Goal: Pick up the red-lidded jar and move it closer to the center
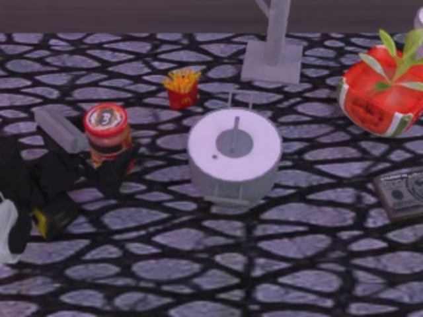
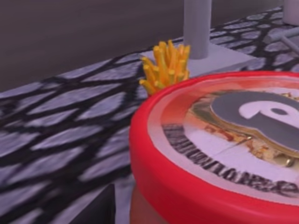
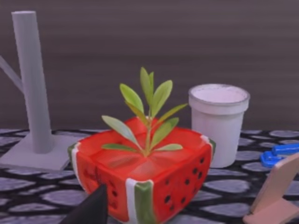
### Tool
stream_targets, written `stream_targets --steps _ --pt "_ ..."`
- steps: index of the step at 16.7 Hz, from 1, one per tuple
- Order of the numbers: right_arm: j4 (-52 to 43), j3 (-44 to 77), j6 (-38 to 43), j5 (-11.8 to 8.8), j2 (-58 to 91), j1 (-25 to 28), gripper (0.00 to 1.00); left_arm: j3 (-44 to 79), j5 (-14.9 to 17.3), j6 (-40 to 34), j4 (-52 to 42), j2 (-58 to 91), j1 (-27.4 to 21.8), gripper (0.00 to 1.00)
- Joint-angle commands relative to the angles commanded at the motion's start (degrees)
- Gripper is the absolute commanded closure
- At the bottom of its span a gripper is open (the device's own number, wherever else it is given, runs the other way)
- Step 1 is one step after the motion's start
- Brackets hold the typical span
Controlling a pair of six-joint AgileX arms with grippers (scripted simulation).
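Cobble-pattern table (image 1: 198,264). Your left gripper (image 1: 106,162) low at left side, fingers open around red-lidded jar (image 1: 106,125) near its base, likely so lid clears for lift. Jar left of grey drum (image 1: 234,155), off center. Right gripper: cannot tell.

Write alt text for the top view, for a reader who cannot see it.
The left end effector sits at the red-lidded jar on the left of a dark cobblestone-patterned table. A carton of fries stands behind a round white device at the center, with a watermelon-patterned planter at far right.
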Motion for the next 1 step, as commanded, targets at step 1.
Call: stream_targets --steps 1 --pt "0.0 0.0 0.0 0.0 0.0 0.0 0.0 0.0 0.0 0.0 0.0 0.0 0.0 0.0"
